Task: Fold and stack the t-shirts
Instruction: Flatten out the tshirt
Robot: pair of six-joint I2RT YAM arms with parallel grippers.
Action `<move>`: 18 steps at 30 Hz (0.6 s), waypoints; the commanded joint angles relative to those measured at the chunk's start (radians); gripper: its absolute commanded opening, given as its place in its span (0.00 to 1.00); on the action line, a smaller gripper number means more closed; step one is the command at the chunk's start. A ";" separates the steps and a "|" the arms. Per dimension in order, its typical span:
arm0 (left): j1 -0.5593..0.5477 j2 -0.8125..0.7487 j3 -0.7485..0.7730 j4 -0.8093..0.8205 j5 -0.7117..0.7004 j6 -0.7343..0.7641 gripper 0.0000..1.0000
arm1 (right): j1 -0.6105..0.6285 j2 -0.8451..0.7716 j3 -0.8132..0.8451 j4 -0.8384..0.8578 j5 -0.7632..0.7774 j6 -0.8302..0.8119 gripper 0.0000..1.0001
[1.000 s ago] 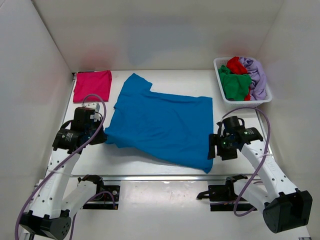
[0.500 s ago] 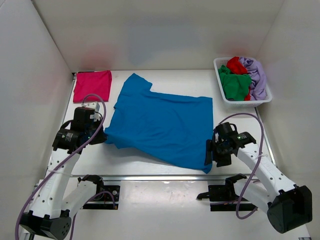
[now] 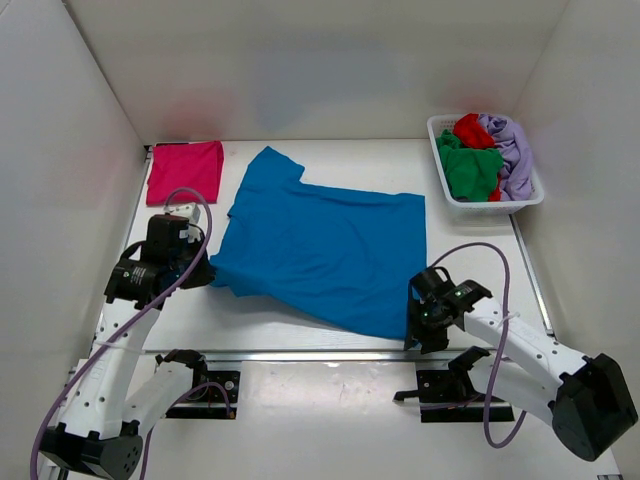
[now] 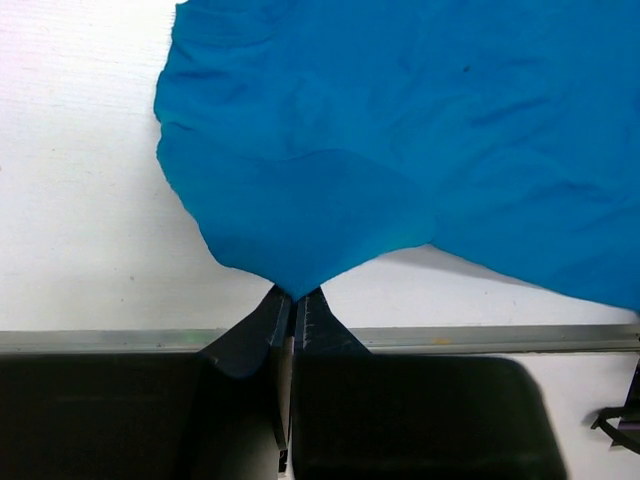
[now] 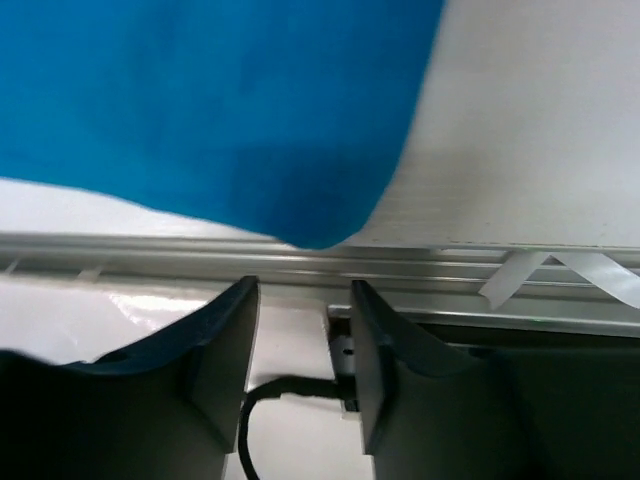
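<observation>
A bright blue t-shirt lies spread on the white table. My left gripper is shut on its near left corner; in the left wrist view the cloth runs down into the closed fingertips. My right gripper is open and empty just off the shirt's near right corner, at the table's front edge. A folded magenta-pink t-shirt lies at the far left. Green, red and lavender t-shirts are heaped in the basket.
The white lattice basket stands at the far right. A metal rail runs along the table's front edge, below the right gripper. White walls close in the left, back and right sides.
My right gripper has moved down and left along the shirt's right edge to its near right corner. The left arm and the shirt have not moved.
</observation>
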 commanded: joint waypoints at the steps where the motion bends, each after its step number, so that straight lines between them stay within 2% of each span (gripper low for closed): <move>1: -0.002 -0.011 -0.010 0.029 0.018 0.005 0.00 | 0.025 -0.045 -0.010 0.043 0.090 0.124 0.38; 6: -0.004 -0.010 -0.018 0.046 0.028 0.008 0.00 | 0.037 -0.032 -0.042 0.084 0.100 0.166 0.34; 8: -0.004 -0.011 -0.030 0.047 0.038 0.008 0.00 | 0.055 -0.012 -0.042 0.086 0.150 0.189 0.33; 16: -0.002 -0.006 -0.033 0.055 0.039 0.016 0.00 | 0.058 0.041 -0.055 0.107 0.192 0.221 0.35; 17: -0.001 -0.013 -0.041 0.066 0.030 0.023 0.00 | 0.069 0.044 -0.056 0.116 0.196 0.226 0.07; 18: 0.010 -0.011 -0.041 0.064 0.027 0.021 0.00 | 0.066 0.044 -0.050 0.110 0.207 0.230 0.01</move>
